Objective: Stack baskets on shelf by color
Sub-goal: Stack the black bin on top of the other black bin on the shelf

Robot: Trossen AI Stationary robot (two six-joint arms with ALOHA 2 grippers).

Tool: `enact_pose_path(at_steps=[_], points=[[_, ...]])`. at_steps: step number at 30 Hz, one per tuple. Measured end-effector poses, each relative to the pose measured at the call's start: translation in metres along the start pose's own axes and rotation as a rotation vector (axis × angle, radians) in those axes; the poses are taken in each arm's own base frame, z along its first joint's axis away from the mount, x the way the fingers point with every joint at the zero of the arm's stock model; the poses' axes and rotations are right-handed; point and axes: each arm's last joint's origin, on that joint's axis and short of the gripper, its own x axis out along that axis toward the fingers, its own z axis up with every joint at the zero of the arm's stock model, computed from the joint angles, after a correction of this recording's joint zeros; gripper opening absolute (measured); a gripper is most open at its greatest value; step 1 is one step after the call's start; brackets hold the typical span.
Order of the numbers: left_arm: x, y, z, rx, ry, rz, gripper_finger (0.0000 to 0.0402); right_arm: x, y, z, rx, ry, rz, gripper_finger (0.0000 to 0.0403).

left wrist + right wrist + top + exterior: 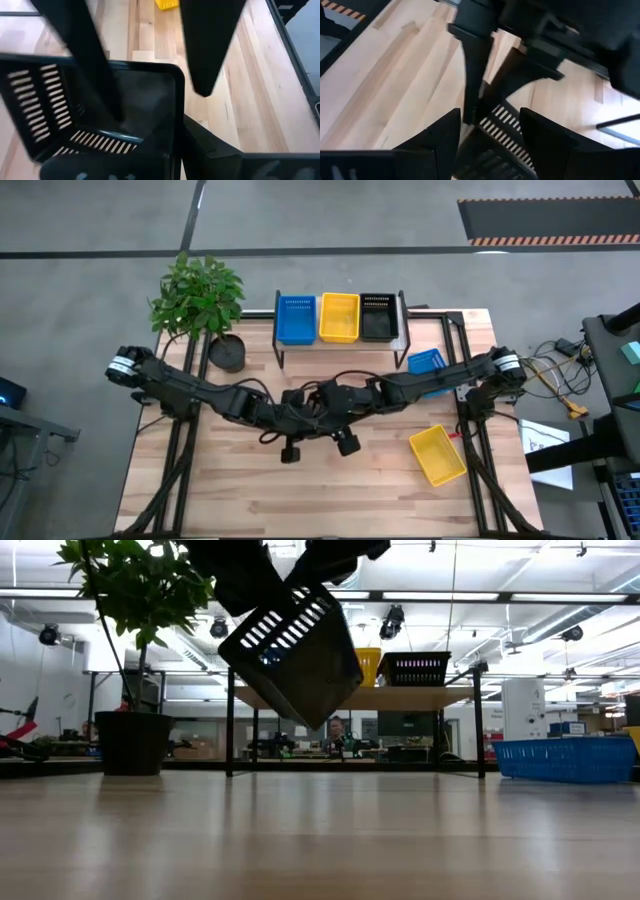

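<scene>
Low view shows a black basket (295,655) tilted in the air above the bench (320,840); the high view hides it under the arms. Left hand (150,75) is clamped on its wall. Right hand (490,130) is apart, just beside it.

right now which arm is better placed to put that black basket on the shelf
Left, probably. The left tool pinches the black basket's wall, lifted and tilted above the table. The right tool is beside it, grip unclear. The shelf lies straight ahead.
</scene>
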Motion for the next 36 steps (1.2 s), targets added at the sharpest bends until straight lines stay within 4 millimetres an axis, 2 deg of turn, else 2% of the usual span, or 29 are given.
enact_pose_path(at_steps=[6,10,15,21,26,29,36], points=[[0.000,0.000,0.003,0.024,-0.027,0.009,0.0000,0.000,0.001,-0.005,0.032,0.046,0.031,0.0194],[0.000,-0.001,0.005,0.055,-0.046,0.005,0.0000,-0.001,0.002,-0.007,0.047,0.074,0.041,0.0176],[0.000,-0.001,0.006,0.065,-0.061,0.006,0.0000,-0.001,0.002,-0.008,0.029,0.080,0.052,0.0121],[0.000,-0.001,0.007,0.069,-0.068,0.012,0.0000,-0.001,0.003,-0.008,-0.065,0.078,0.060,0.0027],[-0.001,-0.002,0.007,0.071,-0.068,-0.016,0.0003,-0.002,0.003,-0.008,-0.090,0.069,0.075,0.0019],[-0.005,-0.002,0.008,0.092,-0.076,-0.032,0.0024,-0.003,0.003,-0.008,-0.092,0.071,0.078,0.0016],[-0.023,-0.002,0.016,0.115,-0.145,-0.060,0.0107,-0.004,0.004,-0.013,-0.103,0.123,0.089,0.0012]])
